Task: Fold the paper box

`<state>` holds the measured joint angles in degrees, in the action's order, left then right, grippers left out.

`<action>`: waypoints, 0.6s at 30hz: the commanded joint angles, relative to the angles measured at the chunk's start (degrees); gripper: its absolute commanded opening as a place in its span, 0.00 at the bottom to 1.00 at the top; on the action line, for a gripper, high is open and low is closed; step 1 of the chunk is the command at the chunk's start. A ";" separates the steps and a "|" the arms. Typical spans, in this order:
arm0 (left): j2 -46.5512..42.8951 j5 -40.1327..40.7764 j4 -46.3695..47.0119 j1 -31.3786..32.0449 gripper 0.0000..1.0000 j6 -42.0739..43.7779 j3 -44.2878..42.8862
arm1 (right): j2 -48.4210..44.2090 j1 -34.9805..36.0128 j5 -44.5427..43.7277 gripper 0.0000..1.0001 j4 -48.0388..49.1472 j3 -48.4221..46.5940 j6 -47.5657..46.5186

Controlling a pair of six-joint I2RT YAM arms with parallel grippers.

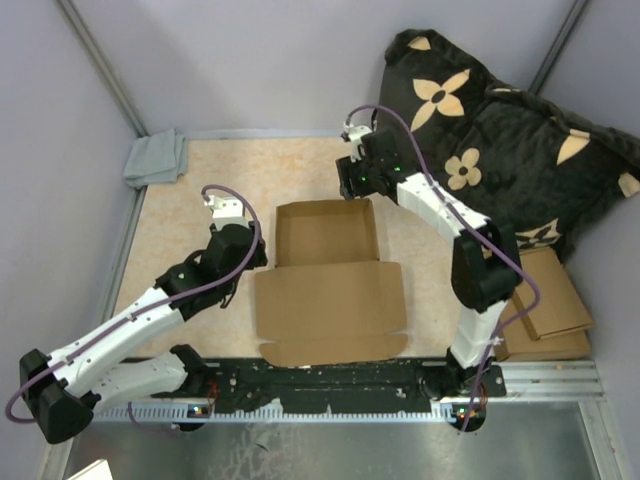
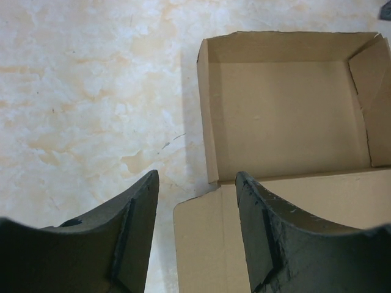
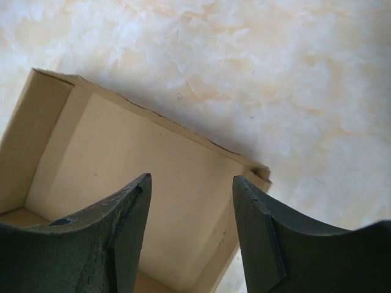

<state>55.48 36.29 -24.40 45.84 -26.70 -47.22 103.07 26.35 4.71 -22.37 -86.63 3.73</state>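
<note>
Lying flat on the near side, the lid (image 1: 330,312) of the plain brown cardboard box (image 1: 327,232) is running left to right. The left gripper (image 2: 195,180) is hovering nearer it than the right gripper (image 3: 190,178), and both are open and empty.

Brown paper box (image 1: 328,275) on the table, tray walls upright, lid flap lying flat — open, unprinted

Brown cardboard mailer box (image 1: 328,285) centred on marbled table (image 1: 200,205), tray behind lid. Grey folded cloth (image 1: 157,158) far-left corner. Flat brown cardboard stack (image 1: 552,300) right of table, black flowered pillow (image 1: 500,135) behind it.
</note>
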 commanded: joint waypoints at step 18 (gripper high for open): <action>-1.24 -1.71 0.28 -0.36 0.59 -0.49 3.04 | 16.02 8.13 3.29 0.58 2.62 -10.60 -24.05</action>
<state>54.63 34.89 -24.47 45.84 -26.98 -44.95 116.14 33.76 8.29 -20.84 -92.58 -16.19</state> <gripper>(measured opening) 0.595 0.575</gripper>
